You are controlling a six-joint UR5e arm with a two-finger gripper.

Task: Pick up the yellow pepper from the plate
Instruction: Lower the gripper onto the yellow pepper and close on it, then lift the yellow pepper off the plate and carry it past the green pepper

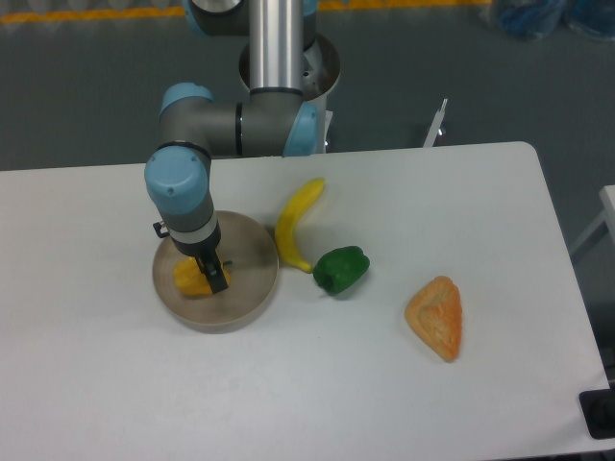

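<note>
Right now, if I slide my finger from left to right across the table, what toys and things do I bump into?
Plate with the yellow pepper on it and the tool over the pepper → banana → green pepper → orange wedge.
</note>
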